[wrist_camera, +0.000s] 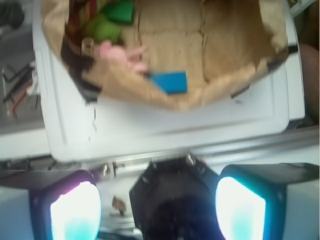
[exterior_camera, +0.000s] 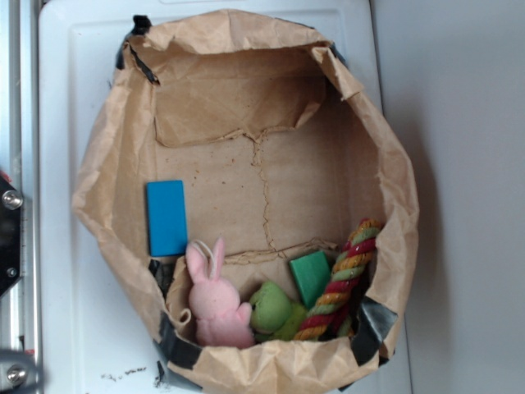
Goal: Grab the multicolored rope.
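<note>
The multicolored rope (exterior_camera: pixel 343 283) lies slanted against the lower right wall inside the brown paper bag (exterior_camera: pixel 107 164), one end up by the rim. Touching its left side is a green block (exterior_camera: pixel 310 277), then a green plush toy (exterior_camera: pixel 275 312) and a pink bunny (exterior_camera: pixel 215 297); a blue block (exterior_camera: pixel 166 217) lies apart by the left wall. The bag sits on a white tray (exterior_camera: pixel 74 74). In the wrist view the gripper (wrist_camera: pixel 159 210) hangs outside the bag, beyond the tray's edge, fingers (wrist_camera: pixel 75 210) spread wide and holding nothing. No writing is readable.
</note>
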`<state>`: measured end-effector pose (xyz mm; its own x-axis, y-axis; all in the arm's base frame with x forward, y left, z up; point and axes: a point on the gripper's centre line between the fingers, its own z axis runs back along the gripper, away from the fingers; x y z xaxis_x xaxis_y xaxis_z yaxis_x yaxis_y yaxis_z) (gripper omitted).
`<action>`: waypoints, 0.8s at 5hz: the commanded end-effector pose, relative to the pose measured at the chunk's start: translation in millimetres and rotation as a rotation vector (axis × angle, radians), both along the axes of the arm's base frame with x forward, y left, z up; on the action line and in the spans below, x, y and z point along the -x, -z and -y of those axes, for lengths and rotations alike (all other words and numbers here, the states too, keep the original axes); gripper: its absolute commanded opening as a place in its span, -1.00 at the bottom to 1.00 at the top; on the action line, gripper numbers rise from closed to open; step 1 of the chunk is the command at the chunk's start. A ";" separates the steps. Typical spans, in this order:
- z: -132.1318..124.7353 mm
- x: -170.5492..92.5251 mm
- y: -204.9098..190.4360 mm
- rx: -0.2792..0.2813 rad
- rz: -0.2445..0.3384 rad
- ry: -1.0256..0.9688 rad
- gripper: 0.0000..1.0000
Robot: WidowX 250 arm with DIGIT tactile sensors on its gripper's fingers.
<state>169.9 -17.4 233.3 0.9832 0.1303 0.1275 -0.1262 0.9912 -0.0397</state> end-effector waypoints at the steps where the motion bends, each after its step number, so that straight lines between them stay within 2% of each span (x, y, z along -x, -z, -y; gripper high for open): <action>1: -8.2 -58.1 14.6 0.034 0.084 -0.116 1.00; 2: -13.1 -76.4 30.2 0.129 0.144 -0.229 1.00; 3: -22.6 -88.9 39.0 0.202 0.180 -0.300 1.00; 4: -32.4 -98.5 49.1 0.229 0.187 -0.332 1.00</action>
<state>266.7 5.7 173.9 0.8616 0.4672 0.1982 -0.4000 0.8655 -0.3014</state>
